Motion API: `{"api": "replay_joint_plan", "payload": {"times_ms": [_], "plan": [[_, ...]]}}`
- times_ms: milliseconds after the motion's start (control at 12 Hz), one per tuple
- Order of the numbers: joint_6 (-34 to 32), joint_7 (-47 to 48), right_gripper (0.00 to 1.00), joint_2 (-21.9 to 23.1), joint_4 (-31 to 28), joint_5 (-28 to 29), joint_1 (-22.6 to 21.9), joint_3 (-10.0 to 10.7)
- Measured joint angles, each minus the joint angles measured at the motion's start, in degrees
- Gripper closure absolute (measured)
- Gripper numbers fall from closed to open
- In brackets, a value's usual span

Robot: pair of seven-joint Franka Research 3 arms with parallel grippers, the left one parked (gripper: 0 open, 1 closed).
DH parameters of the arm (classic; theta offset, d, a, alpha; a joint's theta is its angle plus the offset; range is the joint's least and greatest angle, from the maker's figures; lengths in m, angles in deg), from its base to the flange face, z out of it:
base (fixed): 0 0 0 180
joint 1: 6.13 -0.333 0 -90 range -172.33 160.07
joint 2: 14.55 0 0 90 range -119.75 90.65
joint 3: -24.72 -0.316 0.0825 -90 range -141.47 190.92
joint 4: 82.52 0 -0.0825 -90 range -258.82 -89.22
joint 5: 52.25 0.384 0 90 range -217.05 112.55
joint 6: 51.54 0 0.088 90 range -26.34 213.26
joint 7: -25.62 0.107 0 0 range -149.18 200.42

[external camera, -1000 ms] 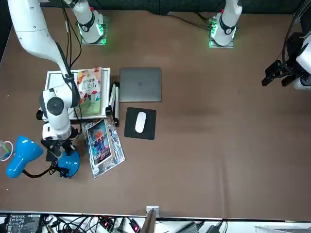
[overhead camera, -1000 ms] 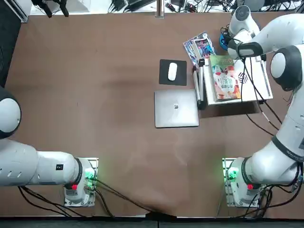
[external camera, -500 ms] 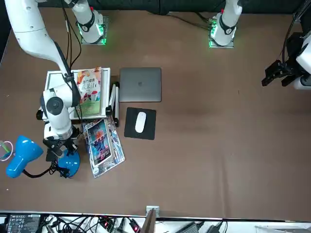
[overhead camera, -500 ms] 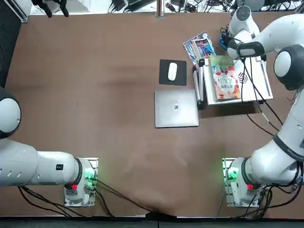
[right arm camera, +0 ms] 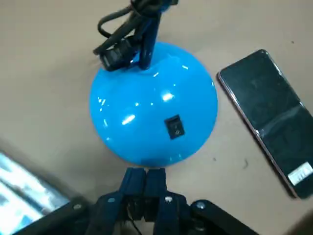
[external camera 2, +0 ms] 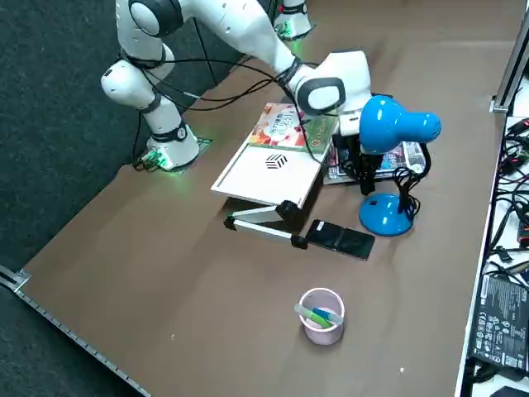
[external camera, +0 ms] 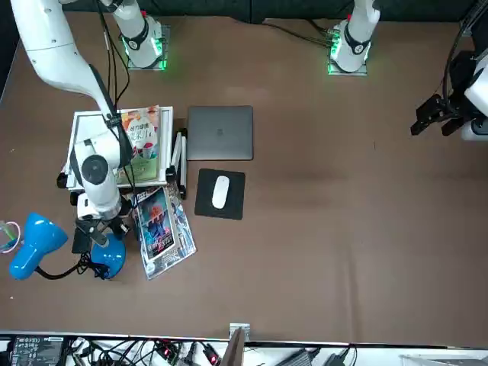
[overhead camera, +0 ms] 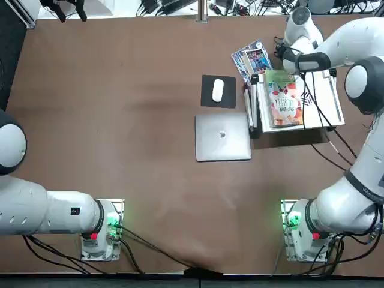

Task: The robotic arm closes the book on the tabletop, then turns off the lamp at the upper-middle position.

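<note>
claw (right arm camera: 145, 172) shut and empty near lamp base (right arm camera: 154, 105).

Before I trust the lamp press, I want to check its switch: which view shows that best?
The right wrist view: the black switch sits unobstructed on the blue base. Right side view shows the switch only small; front view shows the base, no discernible switch; top view, neither.

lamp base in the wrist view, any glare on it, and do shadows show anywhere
right wrist view: white glints on the blue lamp base, near its switch; top view: dark shadow below the white stand; right gripper in front of the base, fingers together
</note>
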State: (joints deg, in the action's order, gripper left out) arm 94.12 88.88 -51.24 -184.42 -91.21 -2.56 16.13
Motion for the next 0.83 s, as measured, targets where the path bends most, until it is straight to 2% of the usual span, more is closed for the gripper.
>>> {"api": "replay_joint_plan", "payload": {"times_ms": [250, 500, 833], "plan": [[-7.82, 0.04, 0.99, 2.30, 2.20, 2.56, -0.15, -2.61], [-12.28, 0.04, 0.99, 5.50, 2.70, 3.98, -0.15, -4.26], [-19.67, -4.08, 0.99, 10.86, 2.94, 12.42, -0.18, -5.99]]}}
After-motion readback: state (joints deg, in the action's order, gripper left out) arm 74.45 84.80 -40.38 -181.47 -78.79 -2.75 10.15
